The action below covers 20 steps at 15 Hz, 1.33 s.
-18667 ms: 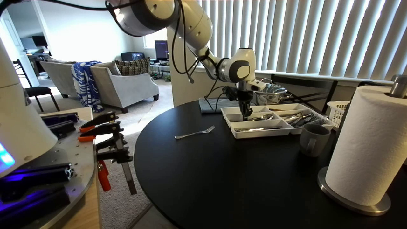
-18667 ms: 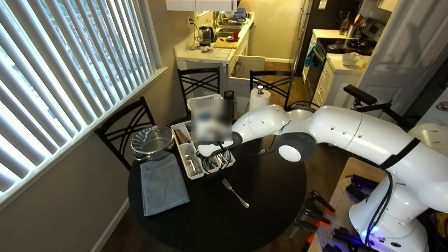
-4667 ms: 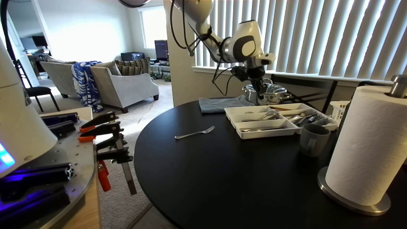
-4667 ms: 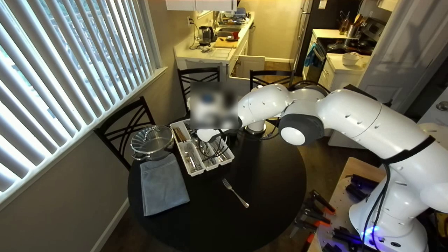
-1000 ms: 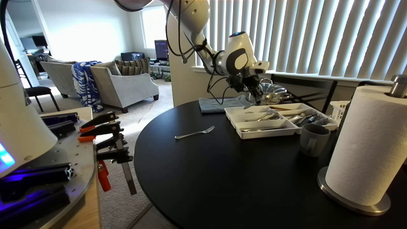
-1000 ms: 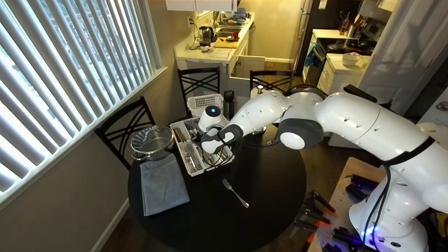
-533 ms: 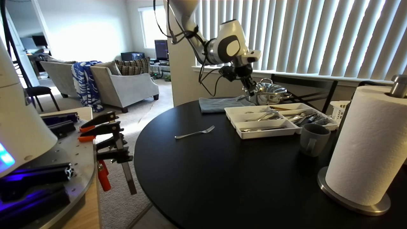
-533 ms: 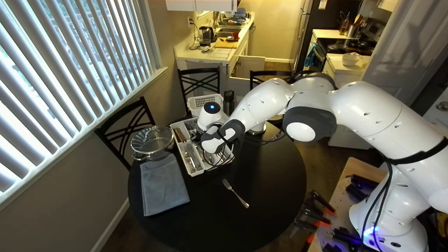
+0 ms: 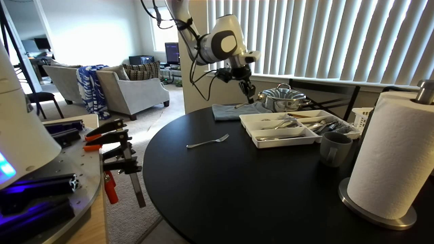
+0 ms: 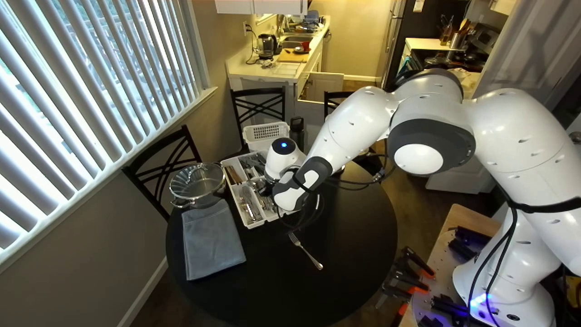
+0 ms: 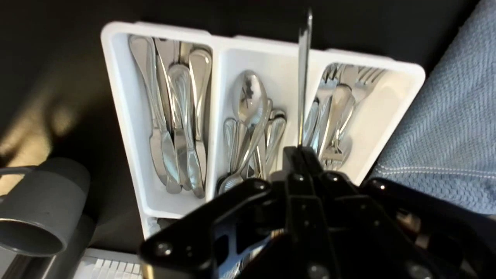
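Leftmost in the wrist view, a grey mug [image 11: 58, 201] is standing outside the white tray [image 11: 137, 128], and knives [image 11: 183, 97] are filling the tray's left compartment. Rightward, spoons [image 11: 249, 99] are lying in the middle compartment. Next the gripper [image 11: 300, 151] is pinching a slim metal utensil [image 11: 303, 58], its fingers pressed nearly together about it. The relation that is counting most: the utensil is jutting straight ahead from the fingertips, its long axis running almost up the wrist view, roughly along the compartment walls, showing across the middle compartment near its right-hand wall, the tip passing the tray's rim. In an exterior view the utensil [image 9: 241, 105] is pointing left from the fingertips, sloping slightly down. Being seen edge-on, it is not revealing its kind. Farther right, forks [image 11: 339, 100] are lying in the right compartment, and a blue-grey cloth [image 11: 445, 128] is resting just beside the tray
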Each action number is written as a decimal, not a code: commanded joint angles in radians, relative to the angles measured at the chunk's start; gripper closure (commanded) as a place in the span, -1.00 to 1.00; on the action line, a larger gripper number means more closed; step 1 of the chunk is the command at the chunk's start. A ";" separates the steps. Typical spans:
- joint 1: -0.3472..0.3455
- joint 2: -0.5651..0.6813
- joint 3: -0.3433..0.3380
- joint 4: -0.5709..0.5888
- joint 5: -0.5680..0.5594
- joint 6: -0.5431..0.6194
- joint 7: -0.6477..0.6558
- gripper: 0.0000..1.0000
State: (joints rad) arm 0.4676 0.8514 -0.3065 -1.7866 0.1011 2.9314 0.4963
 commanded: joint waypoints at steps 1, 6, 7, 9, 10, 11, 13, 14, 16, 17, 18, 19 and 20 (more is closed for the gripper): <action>0.039 -0.127 -0.008 -0.248 -0.007 0.077 0.019 0.99; 0.008 -0.233 0.054 -0.510 0.006 0.150 -0.044 0.99; -0.002 -0.245 0.066 -0.548 0.005 0.158 -0.057 0.99; -0.040 -0.250 0.104 -0.581 0.002 0.158 -0.093 0.99; -0.059 -0.248 0.121 -0.587 -0.001 0.151 -0.111 0.99; -0.066 -0.240 0.125 -0.580 -0.006 0.142 -0.124 0.99; -0.080 -0.213 0.129 -0.549 -0.010 0.137 -0.145 0.99; -0.080 -0.199 0.123 -0.530 -0.012 0.123 -0.151 0.99; -0.125 -0.169 0.155 -0.489 -0.013 0.098 -0.183 0.99; -0.167 -0.149 0.192 -0.467 -0.009 0.096 -0.207 0.99; -0.200 -0.127 0.223 -0.445 -0.006 0.088 -0.225 0.99; -0.236 -0.098 0.260 -0.420 -0.003 0.078 -0.246 0.99; -0.264 -0.072 0.288 -0.397 0.000 0.069 -0.261 0.99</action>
State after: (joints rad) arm 0.3020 0.7088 -0.1075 -2.2511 0.1011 3.0280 0.3040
